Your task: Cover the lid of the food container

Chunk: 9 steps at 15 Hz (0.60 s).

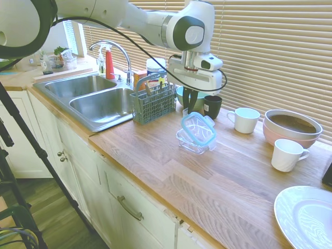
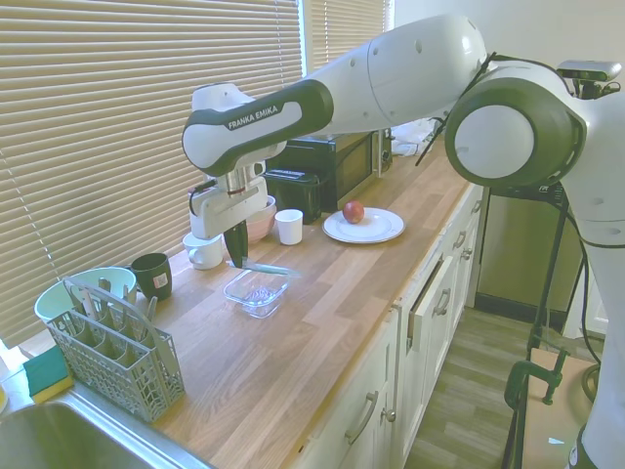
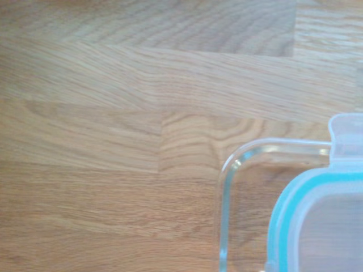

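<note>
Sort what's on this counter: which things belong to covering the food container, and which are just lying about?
Job: lid, held askew over food container by the tool.
Lying about: cutlery basket, black cup, white mugs, stacked bowls, white plate, apple.

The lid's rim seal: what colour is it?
Teal, on the lid; clearest in the wrist view.

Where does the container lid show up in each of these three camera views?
First exterior: lid at centre, held tilted above the food container.
Second exterior: lid left of centre, under the gripper.
Wrist: lid at lower right corner.
Shared landmark: black mug beside it.
</note>
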### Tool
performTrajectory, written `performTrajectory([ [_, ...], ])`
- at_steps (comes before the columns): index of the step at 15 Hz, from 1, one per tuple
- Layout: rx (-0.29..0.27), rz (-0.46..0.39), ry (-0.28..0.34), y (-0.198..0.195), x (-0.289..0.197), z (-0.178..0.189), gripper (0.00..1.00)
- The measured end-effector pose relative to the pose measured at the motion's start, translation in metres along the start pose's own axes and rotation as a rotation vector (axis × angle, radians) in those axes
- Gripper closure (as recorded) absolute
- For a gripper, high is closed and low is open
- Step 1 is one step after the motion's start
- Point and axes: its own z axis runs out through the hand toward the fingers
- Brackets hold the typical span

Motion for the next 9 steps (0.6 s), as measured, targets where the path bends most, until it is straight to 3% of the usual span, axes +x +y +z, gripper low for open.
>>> performTrajectory([
  [9,-0.016,-0.016,-0.004,-0.020,-0.015,0.045,1.00],
])
